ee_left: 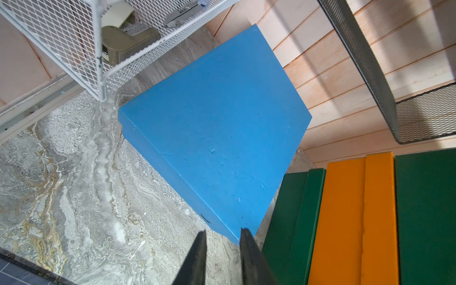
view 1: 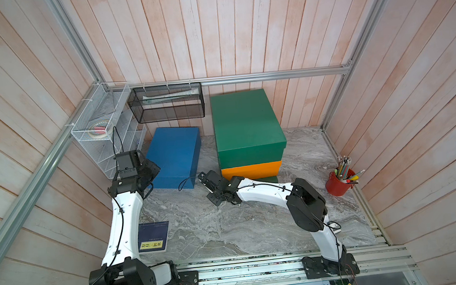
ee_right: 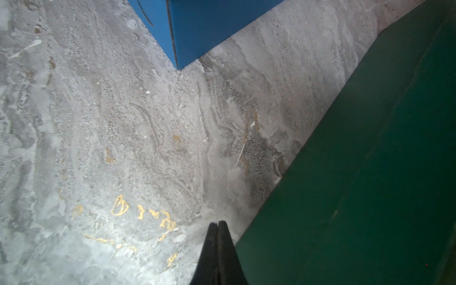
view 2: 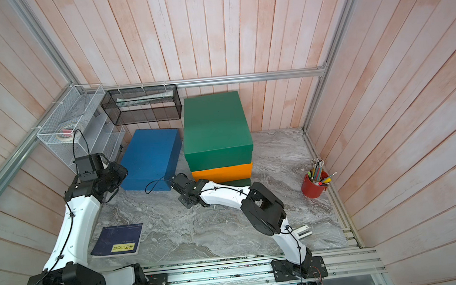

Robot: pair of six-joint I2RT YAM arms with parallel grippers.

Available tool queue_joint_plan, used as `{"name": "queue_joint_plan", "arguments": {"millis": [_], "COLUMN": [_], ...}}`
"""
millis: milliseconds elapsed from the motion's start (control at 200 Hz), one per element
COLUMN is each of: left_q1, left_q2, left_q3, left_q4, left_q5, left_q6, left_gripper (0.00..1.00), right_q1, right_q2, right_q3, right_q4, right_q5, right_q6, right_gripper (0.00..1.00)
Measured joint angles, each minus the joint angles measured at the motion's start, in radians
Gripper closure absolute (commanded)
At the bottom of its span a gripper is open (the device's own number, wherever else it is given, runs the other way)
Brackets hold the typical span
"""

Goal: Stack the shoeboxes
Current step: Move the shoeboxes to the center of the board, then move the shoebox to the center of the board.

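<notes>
Nearest the lens in the left wrist view, the left hand [ee_left: 223,230] shows two dark fingers parted by a narrow gap with nothing between them, poised over the near corner of the blue shoebox [view 1: 176,156]. That box lies flat on the desk [view 1: 228,227], left of centre in both top views, just beside a stack of three: a dark green shoebox [view 1: 269,179] at the bottom, the orange one [view 1: 251,170] on it, and a second green box [view 1: 246,121] on top. The right hand [ee_right: 218,222] is closed tight and empty, low over the desk in the gap between the blue box and the stack. Blue looks the last to go up. I judge it too wide for one hand, so the two should press its opposite sides, raise it level above the top lid, and keep clear of the black mesh basket [view 1: 167,103] hanging at upper centre-left.
</notes>
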Motion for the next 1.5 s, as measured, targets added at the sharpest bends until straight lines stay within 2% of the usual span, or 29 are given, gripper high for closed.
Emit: {"name": "queue_joint_plan", "arguments": {"millis": [305, 510, 575, 635, 765, 845, 890, 915, 985, 1030, 1070, 1150, 1270, 1500], "left_q1": [0.001, 0.002, 0.002, 0.002, 0.002, 0.002, 0.002, 0.002, 0.002, 0.002, 0.001, 0.001, 0.0, 0.0], "left_q2": [0.018, 0.057, 0.09, 0.12, 0.157, 0.172, 0.181, 0.186, 0.202, 0.211, 0.214, 0.213, 0.214, 0.246], "left_q3": [0.0, 0.005, 0.022, 0.037, 0.052, 0.057, 0.057, 0.057, 0.057, 0.056, 0.051, 0.039, 0.032, 0.032], "left_q4": [0.003, 0.018, 0.015, 0.017, 0.019, 0.02, 0.021, 0.021, 0.024, 0.025, 0.032, 0.045, 0.055, 0.077], "left_q5": [0.002, -0.001, -0.006, -0.016, -0.053, -0.078, -0.087, -0.092, -0.104, -0.107, -0.11, -0.118, -0.132, -0.141], "left_q6": [0.0, -0.001, 0.001, 0.002, 0.004, 0.007, 0.009, 0.01, 0.009, 0.017, 0.019, 0.023, 0.022, 0.022], "left_gripper": [0.72, 0.43, 0.31, 0.2, 0.14, 0.14, 0.16, 0.19, 0.37, 0.57, 0.64, 0.63, 0.59, 0.57], "right_q1": [-0.081, -0.111, -0.111, -0.111, -0.114, -0.114, -0.114, -0.113, -0.112, -0.109, -0.106, -0.093, -0.071, -0.045], "right_q2": [-0.012, -0.017, -0.018, -0.021, -0.039, -0.06, -0.08, -0.091, -0.125, -0.148, -0.161, -0.161, -0.116, 0.072], "right_q3": [-0.044, -0.049, -0.048, -0.047, -0.047, -0.047, -0.048, -0.049, -0.049, -0.047, -0.038, 0.009, 0.135, 0.449], "right_q4": [0.026, 0.026, 0.025, 0.025, 0.029, 0.048, 0.068, 0.08, 0.113, 0.134, 0.148, 0.161, 0.145, 0.083], "right_q5": [-0.003, -0.018, -0.027, -0.047, -0.14, -0.209, -0.248, -0.269, -0.309, -0.332, -0.349, -0.374, -0.399, -0.43], "right_q6": [0.0, 0.009, 0.017, 0.029, 0.066, 0.098, 0.121, 0.129, 0.151, 0.164, 0.172, 0.172, 0.154, 0.104], "right_gripper": [1.0, 0.99, 0.99, 0.92, 0.68, 0.6, 0.59, 0.63, 0.78, 0.82, 0.84, 0.84, 0.78, 0.78]}}
